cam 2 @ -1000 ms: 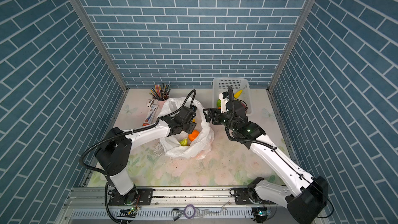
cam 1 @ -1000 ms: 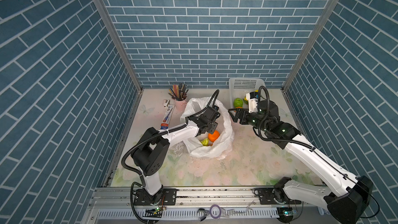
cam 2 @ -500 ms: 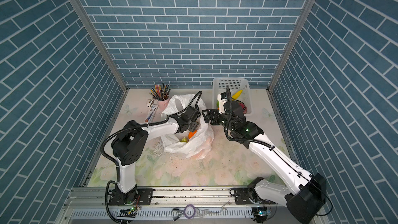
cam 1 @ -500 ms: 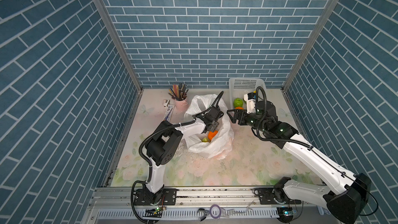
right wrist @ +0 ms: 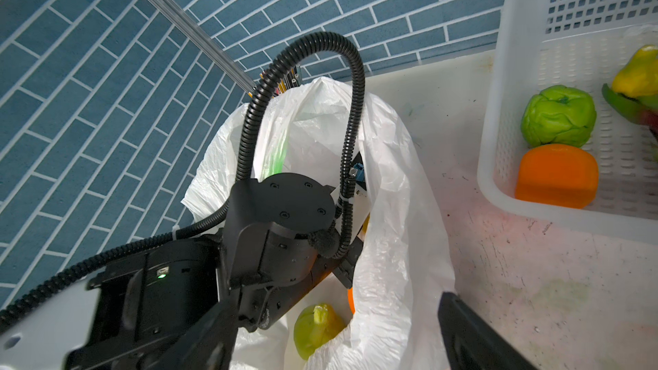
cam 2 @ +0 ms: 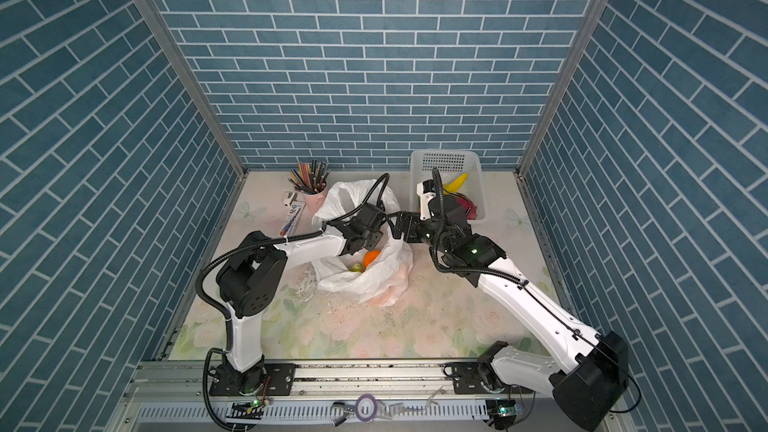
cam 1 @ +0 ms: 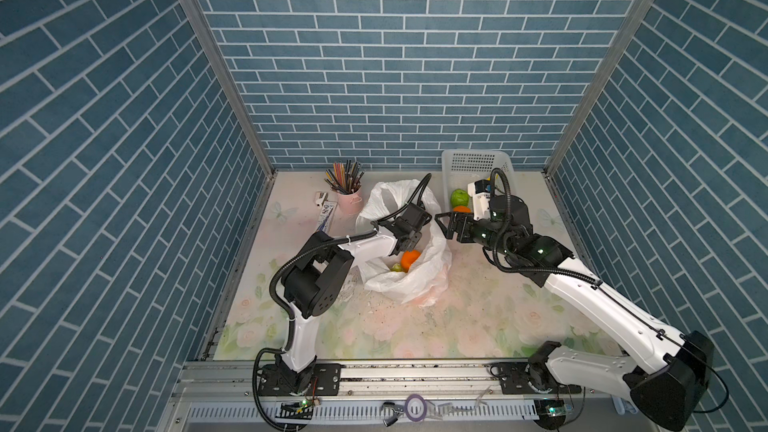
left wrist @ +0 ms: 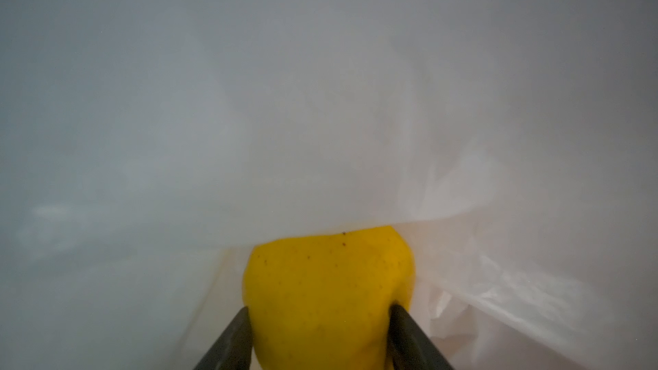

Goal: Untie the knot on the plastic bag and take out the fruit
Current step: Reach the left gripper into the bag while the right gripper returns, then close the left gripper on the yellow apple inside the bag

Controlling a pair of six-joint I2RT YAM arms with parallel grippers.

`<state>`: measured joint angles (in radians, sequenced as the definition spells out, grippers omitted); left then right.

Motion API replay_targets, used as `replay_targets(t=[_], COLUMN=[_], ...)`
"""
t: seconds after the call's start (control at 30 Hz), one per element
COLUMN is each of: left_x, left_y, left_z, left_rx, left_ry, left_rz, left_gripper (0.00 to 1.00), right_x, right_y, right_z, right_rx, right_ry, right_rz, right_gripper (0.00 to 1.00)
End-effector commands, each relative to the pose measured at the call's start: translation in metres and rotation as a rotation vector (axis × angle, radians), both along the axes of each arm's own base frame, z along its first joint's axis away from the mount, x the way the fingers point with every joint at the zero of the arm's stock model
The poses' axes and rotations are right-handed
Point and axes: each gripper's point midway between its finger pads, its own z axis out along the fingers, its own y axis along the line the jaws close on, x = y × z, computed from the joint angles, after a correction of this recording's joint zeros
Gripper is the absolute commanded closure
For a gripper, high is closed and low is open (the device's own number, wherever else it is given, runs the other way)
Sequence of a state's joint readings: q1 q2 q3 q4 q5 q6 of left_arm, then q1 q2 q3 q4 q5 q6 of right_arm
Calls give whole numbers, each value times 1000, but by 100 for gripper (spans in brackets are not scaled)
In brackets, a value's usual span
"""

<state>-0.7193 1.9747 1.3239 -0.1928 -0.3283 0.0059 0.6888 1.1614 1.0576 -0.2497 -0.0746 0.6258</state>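
The white plastic bag (cam 1: 419, 280) (cam 2: 374, 280) lies mid-table with its mouth open; the knot is not in view. My left gripper (left wrist: 318, 309) is down inside the bag, closing on a yellow apple (left wrist: 327, 272), with bag film (left wrist: 320, 101) close around it. An orange (cam 1: 410, 258) (cam 2: 371, 257) and a green fruit (cam 1: 397, 268) (right wrist: 317, 329) lie in the bag below the left wrist. My right gripper (cam 1: 446, 222) (cam 2: 395, 224) (right wrist: 334, 304) stands open at the bag's right rim (right wrist: 391, 208), its fingers on either side of the wall.
A white perforated basket (cam 1: 473, 160) (cam 2: 444, 160) (right wrist: 534, 65) at the back right holds a green fruit (right wrist: 557, 115), an orange (right wrist: 557, 176) and a yellow-tipped fruit (cam 2: 455, 182). A pink cup of pencils (cam 1: 347, 197) and small stationery (cam 1: 326, 214) stand at the back left.
My left arm has pushed forward, and its gripper has gone deeper into the bag. The right gripper has stayed almost still, open at the rim.
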Motion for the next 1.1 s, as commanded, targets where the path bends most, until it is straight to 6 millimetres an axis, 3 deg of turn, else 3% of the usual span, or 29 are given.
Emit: replay_targets(t=[0.0, 0.37, 0.83, 1.07], left_x=[-12, -32, -68, -88], left_y=[4, 1, 5, 6], left_z=[5, 24, 53, 83], left_rx=[-39, -150, -303, -413], left_ry=[30, 56, 70, 39], left_rz=[0, -26, -70, -127], left_gripper=[49, 51, 51, 51], right_x=[-2, 1, 20, 24], right_y=[3, 5, 7, 1], right_z=[-7, -43, -87, -102], right_rx=[9, -61, -170, -211], right_ry=[40, 119, 171, 197], right_rz=[-9, -13, -58, -87], right_gripper=[11, 11, 24, 24])
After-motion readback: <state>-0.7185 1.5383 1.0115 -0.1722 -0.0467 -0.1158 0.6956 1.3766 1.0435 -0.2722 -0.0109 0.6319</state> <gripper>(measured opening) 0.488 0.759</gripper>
